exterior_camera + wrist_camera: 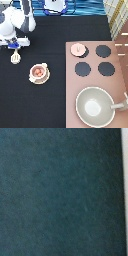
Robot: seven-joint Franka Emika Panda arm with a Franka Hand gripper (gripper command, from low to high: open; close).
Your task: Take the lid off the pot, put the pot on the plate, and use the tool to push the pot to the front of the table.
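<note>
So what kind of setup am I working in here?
Probably a toy kitchen on a lab table: a stove top with burners, a sink, the pot sitting on the plate. The gripper is over the tool.

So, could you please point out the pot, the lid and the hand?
pot [38, 73], exterior view: its reddish-brown contents.
lid [78, 48], exterior view: its centre, on a stove burner.
hand [15, 48], exterior view: above the tool's handle, upper left.
</note>
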